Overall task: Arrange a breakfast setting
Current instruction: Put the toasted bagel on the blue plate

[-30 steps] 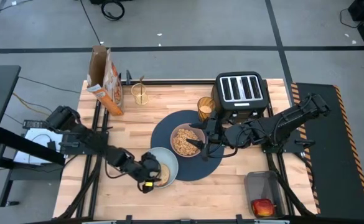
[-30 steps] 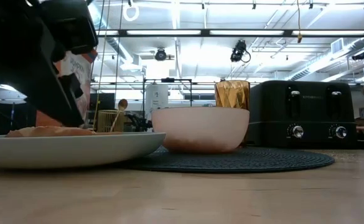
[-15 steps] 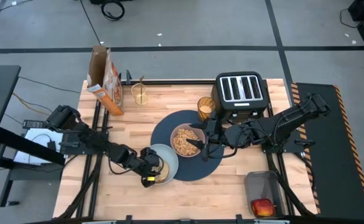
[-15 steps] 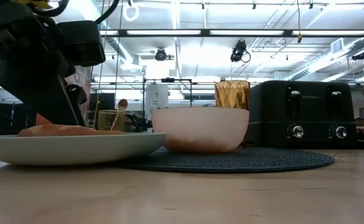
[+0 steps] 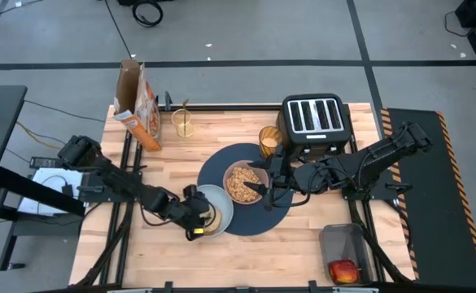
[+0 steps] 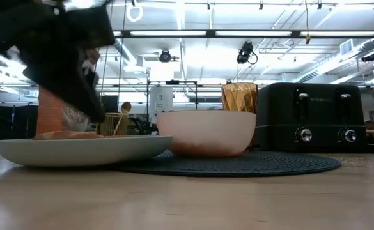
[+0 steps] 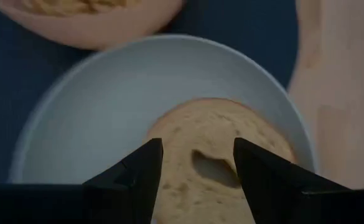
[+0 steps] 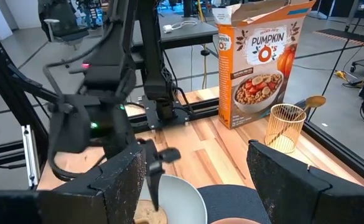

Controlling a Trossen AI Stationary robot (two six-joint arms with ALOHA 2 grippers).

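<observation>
Left hand (image 7: pixel 197 162) fingers spread, straddling bagel (image 7: pixel 222 155) on plate (image 7: pixel 94 112), lower centre of high view, not clamped. Best: slide plate slowly onto mat (image 5: pixel 282 207), clear of bowl (image 5: pixel 243 183). Right hand (image 5: pixel 268 189) parted, empty.

The pale wooden surface (image 5: pixel 303 244) carries a large round dark-blue mat (image 5: pixel 280 215) near its centre. A black four-slot toaster (image 5: pixel 316 116) stands at about one o'clock from the mat, an amber tumbler (image 5: pixel 268 141) just beside it. A tall cereal box (image 5: pixel 140 106) stands at ten o'clock, a gold wire cup (image 5: pixel 184 124) near it. A pale-blue plate (image 5: pixel 221 213) overlaps the mat's eight o'clock edge.
</observation>
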